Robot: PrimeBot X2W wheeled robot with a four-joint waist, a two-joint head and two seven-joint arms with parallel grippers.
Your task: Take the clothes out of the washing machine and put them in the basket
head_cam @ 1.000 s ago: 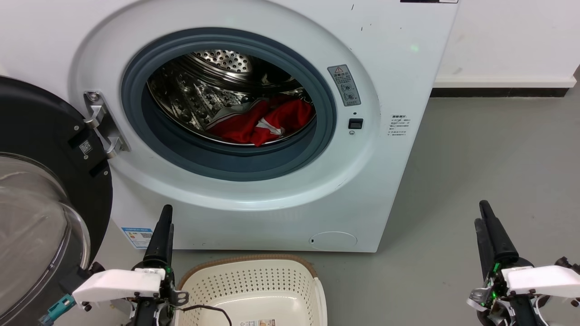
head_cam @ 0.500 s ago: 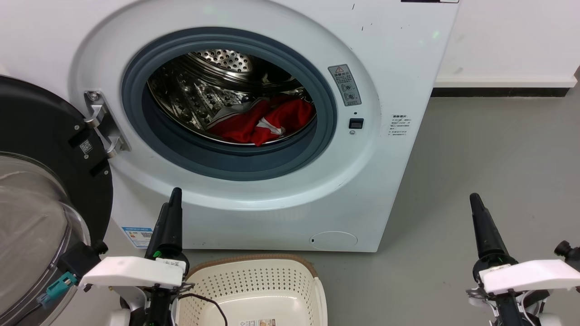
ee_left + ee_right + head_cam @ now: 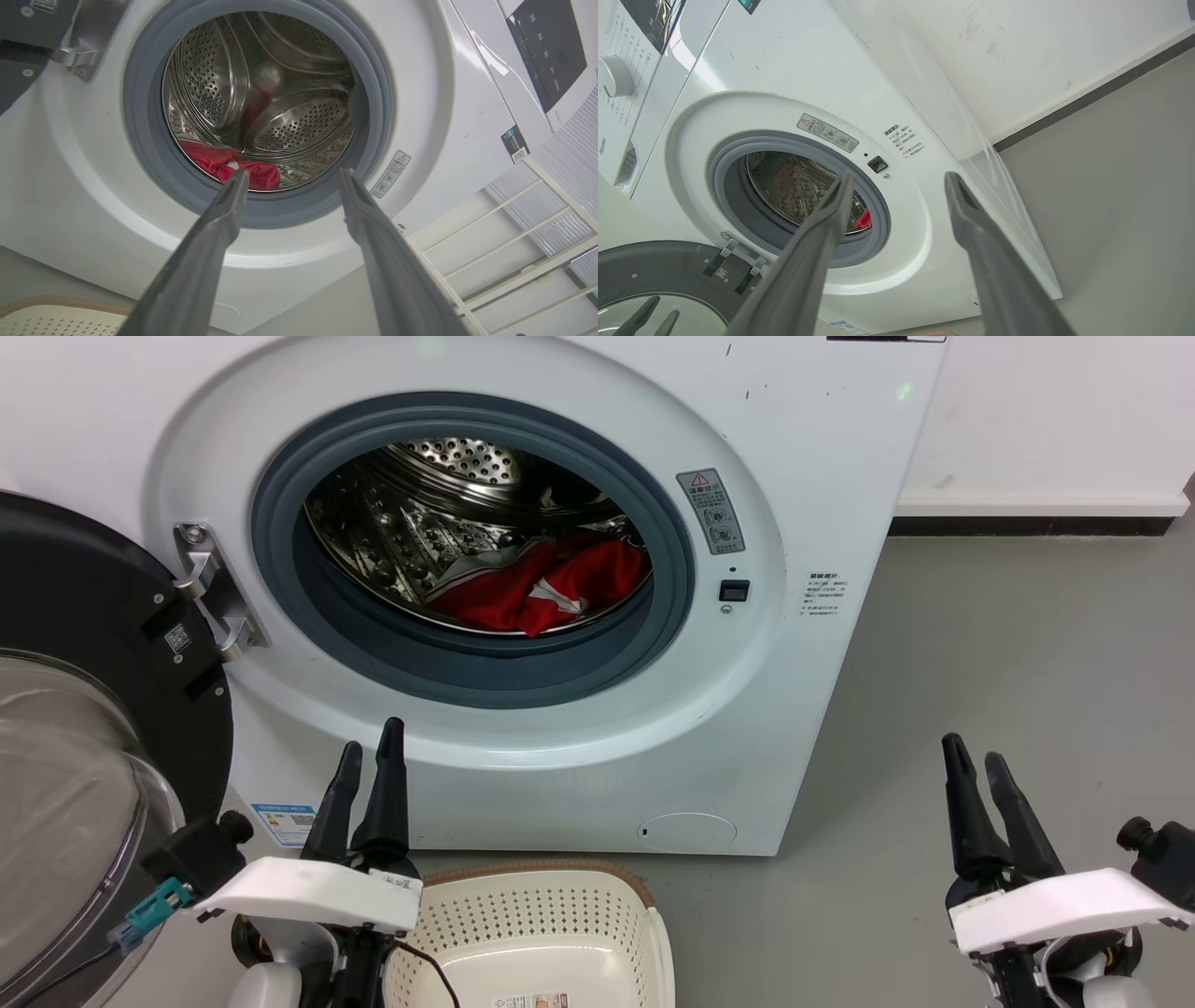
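head view: washing machine [image 3: 822, 476] across the upper left and centre of the frame, black-framed door [image 3: 84, 616] swung open at the left edge. red clothes [image 3: 541, 588] with white trim heaped low in the steel drum, just behind the grey gasket. cream basket [image 3: 523, 905] on the floor [image 3: 1027, 644] at bottom centre, just in front of the machine. left gripper [image 3: 372, 735] at lower left beside the basket, jaws parted wide, gripping nothing. right gripper [image 3: 971, 749] at lower right over the grey floor, jaws likewise parted and empty.
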